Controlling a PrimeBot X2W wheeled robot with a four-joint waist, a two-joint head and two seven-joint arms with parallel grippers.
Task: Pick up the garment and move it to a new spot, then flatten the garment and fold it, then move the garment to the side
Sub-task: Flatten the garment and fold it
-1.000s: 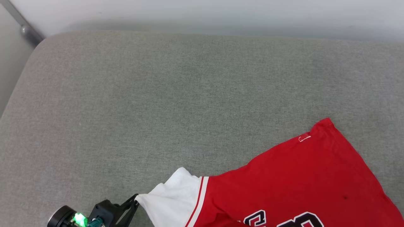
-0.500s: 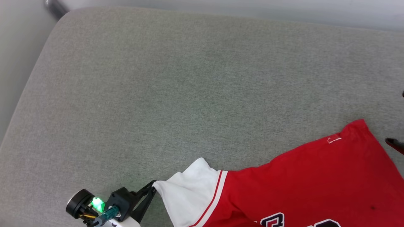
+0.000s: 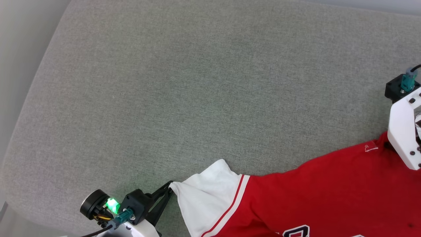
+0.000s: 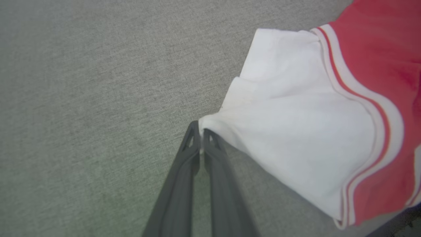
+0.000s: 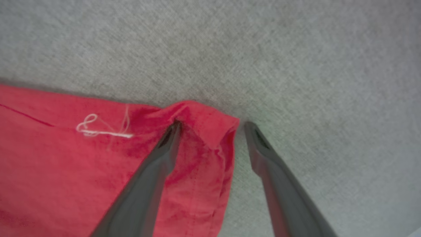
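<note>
- The garment (image 3: pixel 329 191) lies spread across the near part of the grey padded surface (image 3: pixel 197 82). Its long axis runs from the white sleeve (image 4: pixel 296 108) at my left to the red hem corner (image 5: pixel 204 121) at my right.
- My two arms sit at the two ends of that line, so each one has its own end to work.
- My left gripper (image 4: pixel 200 128) is pinched tight on the outer tip of the sleeve cuff. The cloth fans away from the fingertips towards the striped seam.
- My right gripper (image 5: pixel 212 128) stands spread as wide as it goes and holds nothing.
- It straddles the hem corner. One finger rests on the red cloth just beside the white mark (image 5: pixel 98 130), and the other is on bare grey fabric just past the garment's edge.
- The slightly rolled corner lies between the jaws, close to their tips.
- I judge that closing here would catch the corner, though the bite is shallow and the rolled edge could slip out.
</note>
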